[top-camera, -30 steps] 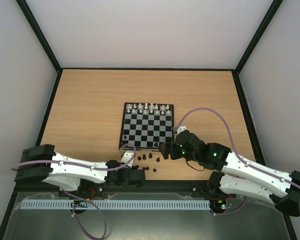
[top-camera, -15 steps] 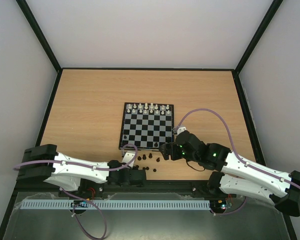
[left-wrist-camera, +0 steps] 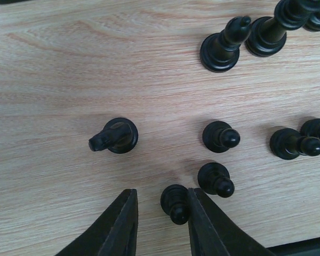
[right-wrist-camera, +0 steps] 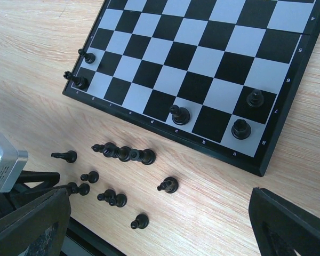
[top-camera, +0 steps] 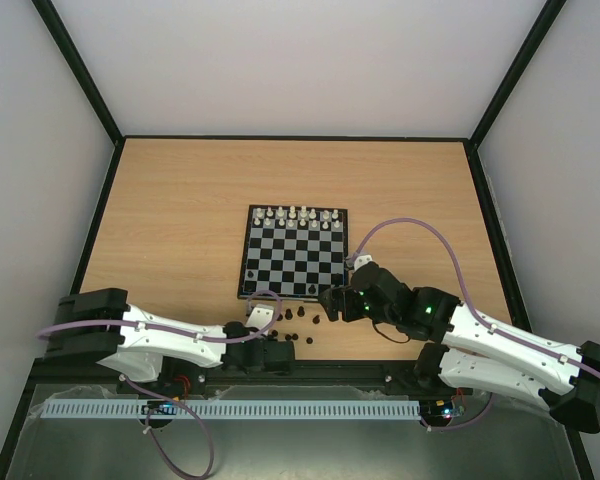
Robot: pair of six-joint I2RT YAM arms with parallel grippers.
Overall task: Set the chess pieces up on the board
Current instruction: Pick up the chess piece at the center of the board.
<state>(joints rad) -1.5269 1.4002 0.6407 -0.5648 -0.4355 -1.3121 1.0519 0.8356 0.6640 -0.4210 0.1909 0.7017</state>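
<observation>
The board lies mid-table, with white pieces on its far rows. Several black chess pieces stand on its near squares, among them one and a rook. More black pieces are scattered on the wood in front of it. My left gripper is low over them and straddles a pawn. The right finger touches the pawn; a gap remains at the left finger. My right gripper hovers wide open above the loose pieces, holding nothing.
Close to the straddled pawn stand two other pawns and a knight-like piece. Taller pieces stand further ahead. A row of touching pieces sits near the board's edge. The table's black front rim is just behind.
My left arm has crept right toward the loose pieces, and its jaws have narrowed around the pawn. The right arm has stayed still.
</observation>
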